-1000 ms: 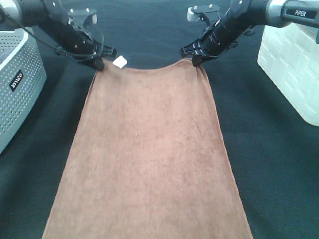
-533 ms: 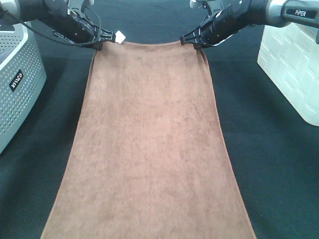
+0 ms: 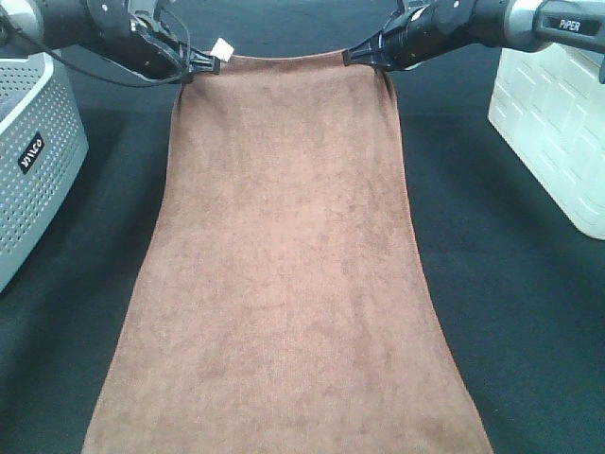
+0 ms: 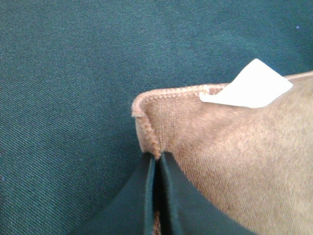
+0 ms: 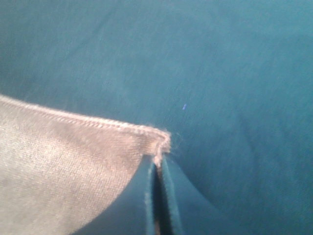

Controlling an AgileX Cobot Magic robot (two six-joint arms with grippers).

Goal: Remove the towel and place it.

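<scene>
The brown towel (image 3: 284, 274) lies spread lengthwise down the dark table, its near end running off the bottom of the exterior view. My left gripper (image 3: 200, 66) is shut on its far left corner, beside the small white tag (image 3: 224, 47). My right gripper (image 3: 354, 57) is shut on the far right corner. In the left wrist view the fingertips (image 4: 146, 196) pinch the stitched hem of the towel (image 4: 234, 156) under the tag (image 4: 247, 88). In the right wrist view the fingertips (image 5: 146, 200) clamp the towel's corner (image 5: 159, 144). The far edge is stretched straight between the two grippers.
A grey perforated basket (image 3: 28, 151) stands at the left edge of the table. A white bin (image 3: 558, 123) stands at the right edge. Dark cloth (image 3: 510, 312) covers the table on both sides of the towel.
Both grippers have moved toward the far side of the table, pulling the towel's far edge with them. That edge sagged in a curve before and now runs straight and taut.
</scene>
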